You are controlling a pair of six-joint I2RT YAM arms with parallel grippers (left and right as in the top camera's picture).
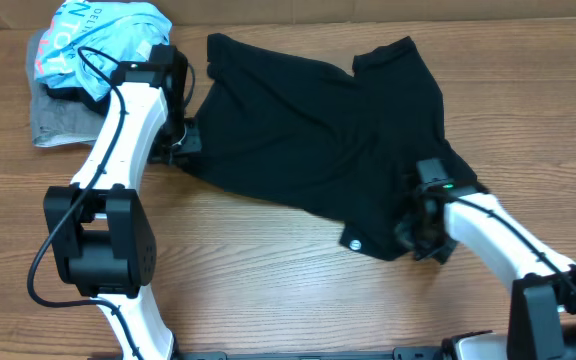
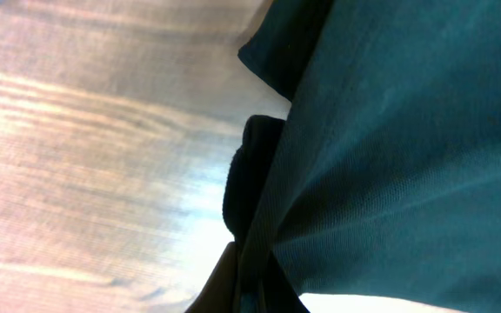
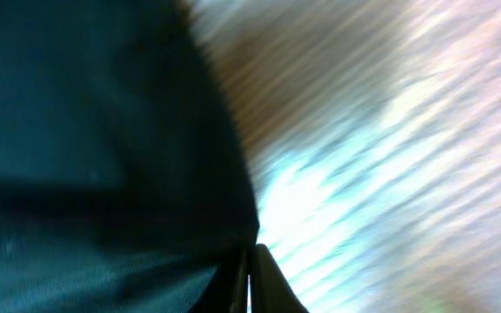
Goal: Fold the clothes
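The black shirt lies spread and rumpled across the middle of the wooden table, with a small round white logo near its front hem. My left gripper is shut on the shirt's left edge; in the left wrist view the fabric runs down between the fingers. My right gripper is shut on the shirt's front right corner; in the right wrist view the dark fabric is pinched at the fingers.
A light blue garment with lettering lies on a grey folded garment at the table's back left, just behind my left arm. Bare wood lies in front of the shirt.
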